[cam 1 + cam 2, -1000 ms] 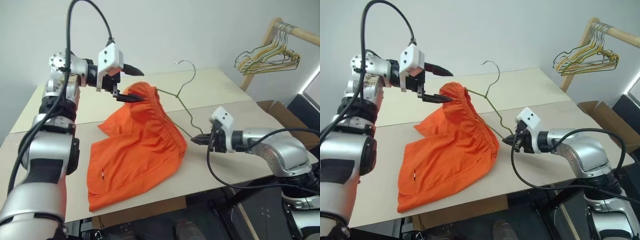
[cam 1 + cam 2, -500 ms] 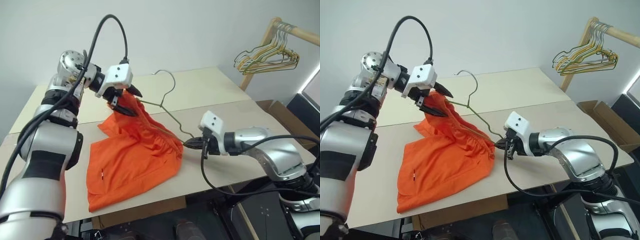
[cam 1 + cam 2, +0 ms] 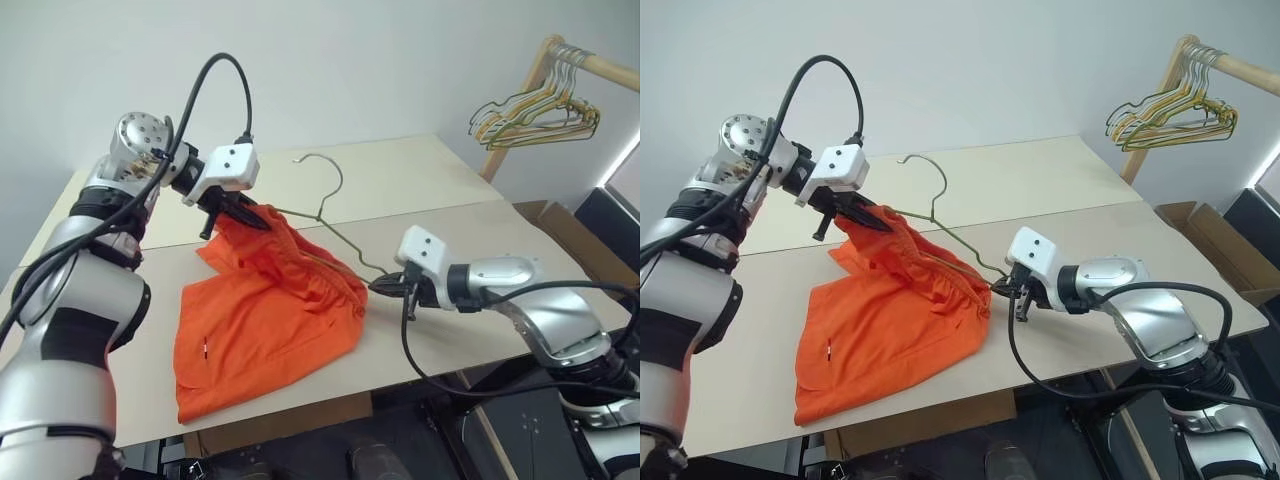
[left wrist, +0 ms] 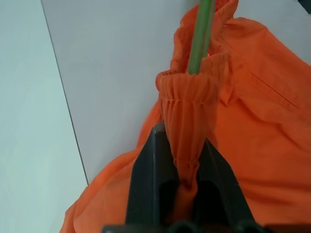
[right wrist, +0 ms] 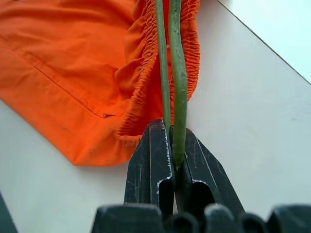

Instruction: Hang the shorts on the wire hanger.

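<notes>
While my left gripper (image 4: 182,165) is clenched on a fold of the waistband, my right gripper (image 5: 171,150) is clamped on the hanger (image 3: 330,215) at one end of its wire body. The shorts (image 3: 265,320) lie on the desk (image 3: 470,235), spread from mid-desk toward the near edge, with the waistband end lifted off the surface. The hanger runs from my right fingers up through the waistband; its hook stands clear above the desk, toward the far edge.

Handling, judged: shorts are soft and light, drape freely, no stiffness to push against. The elastic waistband is gathered and thick, so it is the best hold; thin leg fabric would likely slip or bunch. Hanger wire is thin, smooth and springy, so it may twist in a two-finger pinch. Grip near a corner bend looks safest.

Bunch of hangers (image 3: 535,115) hangs on a rack beyond the right corner, well apart.
</notes>
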Robot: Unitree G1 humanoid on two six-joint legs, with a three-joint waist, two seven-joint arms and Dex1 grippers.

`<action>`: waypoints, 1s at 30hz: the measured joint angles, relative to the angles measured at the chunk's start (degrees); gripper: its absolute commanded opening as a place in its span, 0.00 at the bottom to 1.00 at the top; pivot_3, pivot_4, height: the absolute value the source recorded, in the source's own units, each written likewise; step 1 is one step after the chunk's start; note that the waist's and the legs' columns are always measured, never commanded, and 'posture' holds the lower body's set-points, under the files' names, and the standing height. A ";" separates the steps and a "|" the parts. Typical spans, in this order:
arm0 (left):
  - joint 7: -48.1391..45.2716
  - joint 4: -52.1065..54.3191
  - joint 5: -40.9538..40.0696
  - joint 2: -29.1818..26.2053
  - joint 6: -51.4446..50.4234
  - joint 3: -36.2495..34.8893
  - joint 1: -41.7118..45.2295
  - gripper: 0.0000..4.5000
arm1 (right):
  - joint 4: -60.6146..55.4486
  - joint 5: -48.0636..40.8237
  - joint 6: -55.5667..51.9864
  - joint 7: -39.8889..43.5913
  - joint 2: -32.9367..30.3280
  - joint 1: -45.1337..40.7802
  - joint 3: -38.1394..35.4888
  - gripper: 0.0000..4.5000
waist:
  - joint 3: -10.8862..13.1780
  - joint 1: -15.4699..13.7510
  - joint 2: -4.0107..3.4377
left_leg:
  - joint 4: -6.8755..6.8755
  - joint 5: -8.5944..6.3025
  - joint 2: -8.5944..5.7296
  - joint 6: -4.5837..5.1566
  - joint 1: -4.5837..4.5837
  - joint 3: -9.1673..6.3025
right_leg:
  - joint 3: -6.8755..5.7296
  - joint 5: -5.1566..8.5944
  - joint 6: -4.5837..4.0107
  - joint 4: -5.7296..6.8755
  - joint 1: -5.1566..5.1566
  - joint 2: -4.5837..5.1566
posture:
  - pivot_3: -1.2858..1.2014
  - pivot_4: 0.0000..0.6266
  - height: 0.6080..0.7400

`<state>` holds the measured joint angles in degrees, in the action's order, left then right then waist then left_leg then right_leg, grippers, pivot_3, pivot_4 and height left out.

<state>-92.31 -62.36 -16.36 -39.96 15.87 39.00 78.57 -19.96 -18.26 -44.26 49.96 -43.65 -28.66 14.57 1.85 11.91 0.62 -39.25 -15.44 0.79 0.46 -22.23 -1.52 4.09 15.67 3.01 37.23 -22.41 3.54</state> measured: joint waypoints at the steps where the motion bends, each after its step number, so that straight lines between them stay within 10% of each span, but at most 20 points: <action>1: 0.00 0.22 -0.36 -0.11 0.00 0.28 -0.18 0.00 | 0.00 0.36 0.45 0.00 0.09 0.34 0.15 0.00 | 0.00 0.00 0.00 | -0.01 0.00 0.00 0.00 -0.01 0.00 | 0.00 0.00 0.00 0.00 0.00 0.00 | 0.43 0.00 1.00; 12: 0.00 5.80 -2.85 -5.72 0.40 0.30 -3.16 0.00 | -2.46 -2.13 1.23 -0.06 -1.77 7.30 -9.12 0.86 | 0.01 -0.17 0.00 | -0.05 0.00 0.01 0.00 -0.03 -0.01 | -0.01 0.00 0.00 -0.01 0.00 0.00 | 0.43 0.00 1.00; 20: 0.00 8.92 -4.32 -9.18 0.34 0.26 -5.26 0.00 | -3.78 -6.27 -4.46 -4.58 1.05 15.13 -16.02 0.86 | 0.00 -0.18 0.01 | -0.09 0.00 0.04 0.00 0.03 -0.02 | 0.00 0.00 0.00 0.10 0.05 -0.04 | 0.43 0.00 1.00; 30: 0.00 10.92 -5.52 -11.00 0.09 -0.35 -7.19 0.00 | -4.19 -1.36 2.63 -12.94 16.65 19.41 -2.66 0.86 | 0.02 -0.13 0.05 | -0.35 -0.01 0.02 0.01 -0.07 -0.02 | 0.08 0.09 0.11 0.34 -0.06 -0.06 | 0.44 0.00 1.00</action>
<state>-92.31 -51.44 -21.88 -50.96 15.96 38.66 71.37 -24.15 -19.63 -41.63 37.03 -27.00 -9.24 11.92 1.87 11.79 0.67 -39.60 -15.45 0.81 0.47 -22.30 -1.54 4.17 15.75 3.12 37.58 -22.47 3.48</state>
